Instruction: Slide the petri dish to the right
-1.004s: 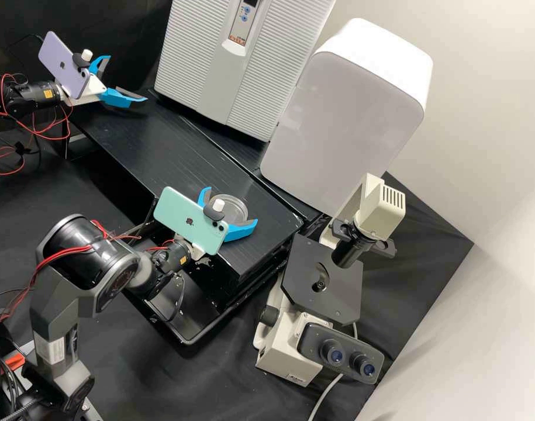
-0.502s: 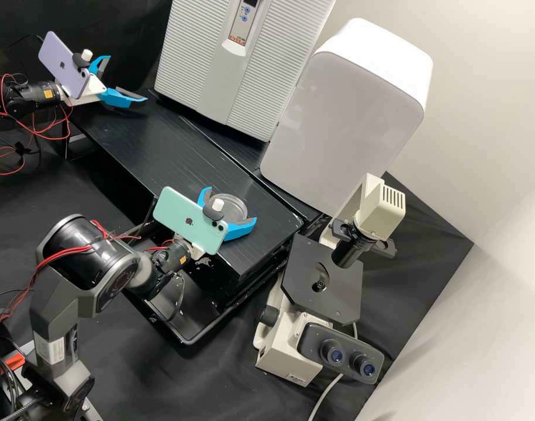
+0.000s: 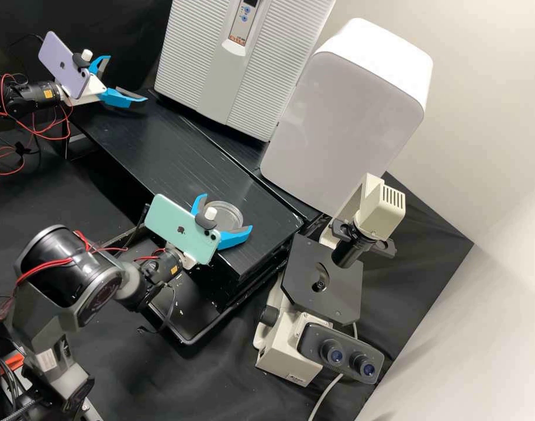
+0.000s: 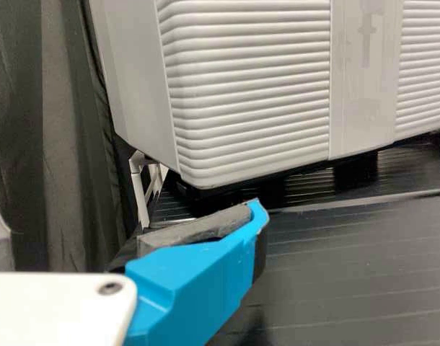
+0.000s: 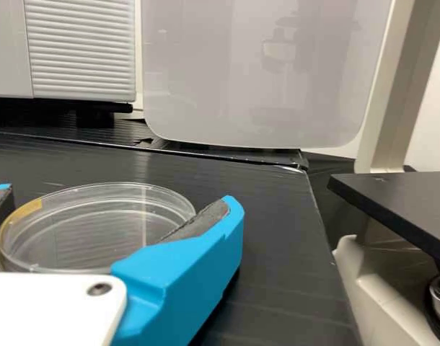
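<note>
The clear, round, shallow petri dish [image 3: 223, 214] [image 5: 90, 225] sits near the right end of the black ribbed raised platform [image 3: 162, 146] [image 5: 278, 216], close to its near edge. The right gripper [image 3: 227, 213] [image 5: 115, 200] clasps the petri dish. One blue finger is on each side, and in the right wrist view both grey pads [image 5: 193, 218] lie against the dish wall. Just right of the platform stands a cream microscope [image 3: 314, 351] with a black stage [image 3: 331, 280] [image 5: 393, 198]. Behind the dish, on the far side, is a white rounded box-shaped appliance [image 3: 349, 105] [image 5: 263, 72]. Farther left stands a white ribbed cabinet [image 3: 220, 64] [image 4: 256, 94] [image 5: 76, 50]. The left gripper [image 3: 122, 79] [image 4: 205, 274] hangs over the platform's far left end, near the cabinet's base. Its fingers are spread wide and hold nothing. Black cloth [image 3: 209, 374] covers the bench below.
</note>
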